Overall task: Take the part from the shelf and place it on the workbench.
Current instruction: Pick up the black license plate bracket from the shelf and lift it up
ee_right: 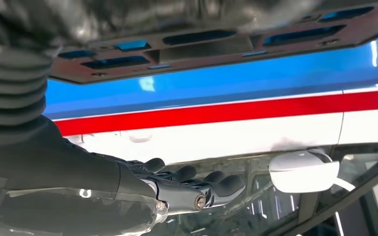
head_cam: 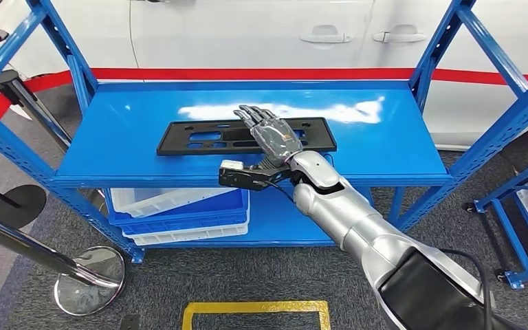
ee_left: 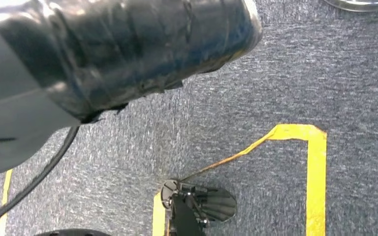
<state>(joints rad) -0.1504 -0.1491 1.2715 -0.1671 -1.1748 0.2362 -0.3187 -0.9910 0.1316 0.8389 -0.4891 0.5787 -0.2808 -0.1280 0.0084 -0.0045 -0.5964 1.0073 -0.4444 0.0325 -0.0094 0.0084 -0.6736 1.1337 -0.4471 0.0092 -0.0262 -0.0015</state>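
Yellow floor tape (head_cam: 256, 307) marks a box on the grey carpet nearest the camera. Above it the right robot hand (head_cam: 273, 134) hovers flat over the black part (head_cam: 206, 135), fingers straight and spread, holding nothing — the part lies along the front of the blue shelf (head_cam: 385, 148), with bare shelf behind it. No writing is legible. Whether the left robot hand is open cannot be told.
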